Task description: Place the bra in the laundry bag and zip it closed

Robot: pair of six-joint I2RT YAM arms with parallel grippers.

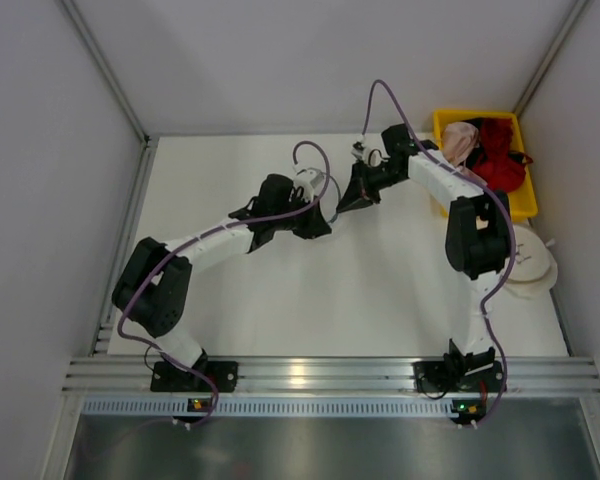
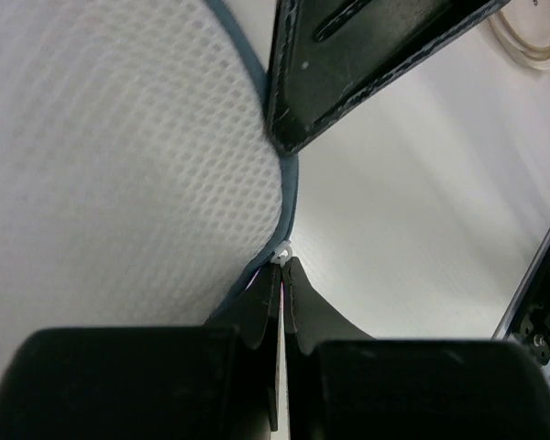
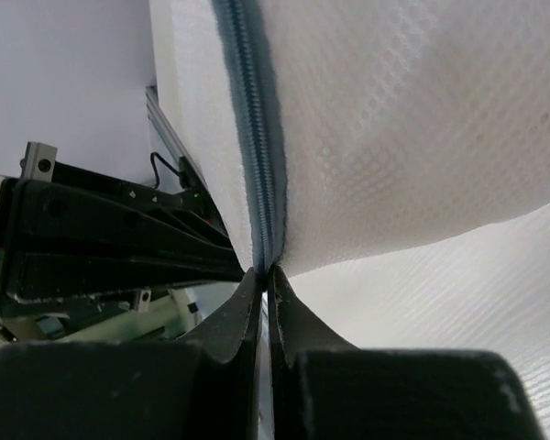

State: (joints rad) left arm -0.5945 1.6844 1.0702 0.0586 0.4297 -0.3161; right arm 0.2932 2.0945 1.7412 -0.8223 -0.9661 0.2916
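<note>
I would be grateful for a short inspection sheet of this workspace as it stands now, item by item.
Surface: white table, no stains seen.
Job's things: laundry bag held between both grippers by its dark zipper rim; bra not seen, and the mesh does not reveal whether it is inside.
Clutter: yellow bin at the far right holding a pink garment and a red garment; cream pouch just nearer.
Grippers: left gripper shut on the rim at a small white tab; right gripper shut on the zipper edge.
Cables: purple cable loops along each arm.
Surroundings: grey walls; aluminium rail at the near edge.
</note>
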